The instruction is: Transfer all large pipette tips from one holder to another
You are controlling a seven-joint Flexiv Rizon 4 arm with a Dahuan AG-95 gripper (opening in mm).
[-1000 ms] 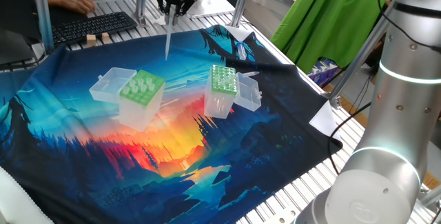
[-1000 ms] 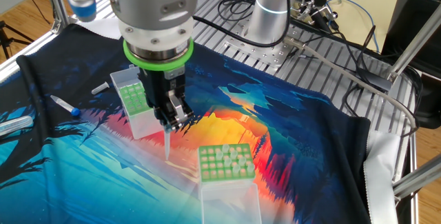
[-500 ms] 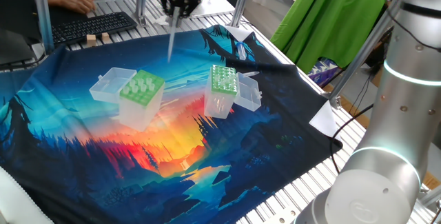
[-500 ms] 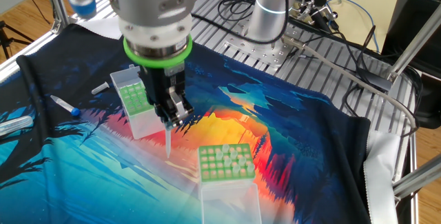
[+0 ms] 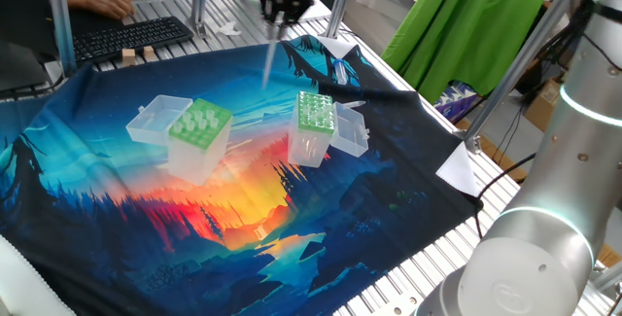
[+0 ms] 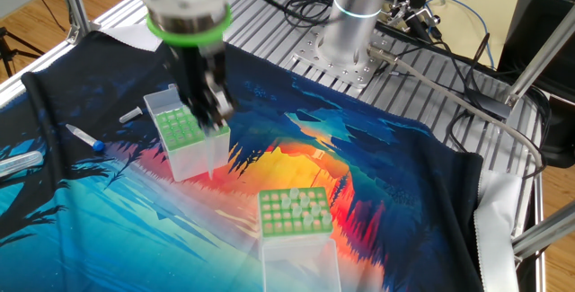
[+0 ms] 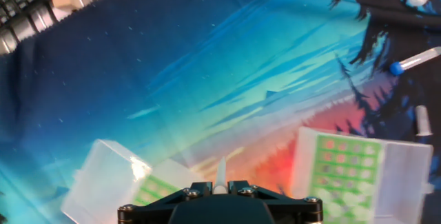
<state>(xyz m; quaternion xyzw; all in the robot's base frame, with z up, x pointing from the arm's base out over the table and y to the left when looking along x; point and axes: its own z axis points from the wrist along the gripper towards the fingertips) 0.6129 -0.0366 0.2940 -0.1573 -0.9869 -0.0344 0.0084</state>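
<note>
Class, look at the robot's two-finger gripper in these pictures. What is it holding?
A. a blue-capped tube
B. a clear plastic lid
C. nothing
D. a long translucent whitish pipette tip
D: the gripper is shut on one long translucent whitish pipette tip, which hangs point down above the printed cloth.

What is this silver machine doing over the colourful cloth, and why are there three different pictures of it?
The machine is a robot arm. At its end sits a gripper with two fingers, like a pinching hand. It pinches a pipette tip, a thin see-through plastic cone that points down at the table.

Two pictures come from cameras standing on opposite sides of the table. The third comes from a camera on the robot's hand, looking down past the fingers.

On the painted cloth stand two clear boxes. One box has a light green top and holds tips. The other box has a green top too. A keyboard lies at the back.
</note>
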